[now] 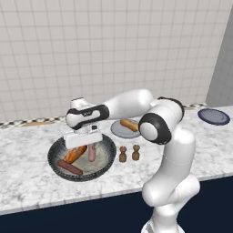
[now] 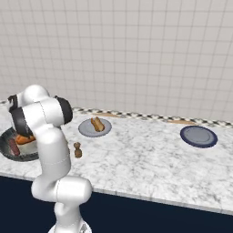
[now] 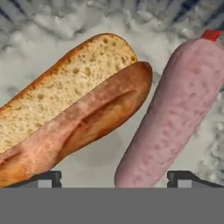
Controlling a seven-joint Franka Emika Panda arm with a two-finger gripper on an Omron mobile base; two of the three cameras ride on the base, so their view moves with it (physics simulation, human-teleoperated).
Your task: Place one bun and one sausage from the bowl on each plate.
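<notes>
My gripper reaches down into the dark ribbed bowl, open. In the hand view the gripper has its tips wide apart, and the lower end of the pale pink sausage lies between them, untouched. An orange-tan bun lies just left of it, its end over the left tip. From the left base the bowl holds that bun, the pink sausage and a dark red sausage. The light grey plate carries another bun. The dark blue plate is bare.
Two small brown shakers stand just right of the bowl, between it and my arm. The marble counter runs to a tiled wall behind. In the right base view the grey plate and blue plate lie well apart.
</notes>
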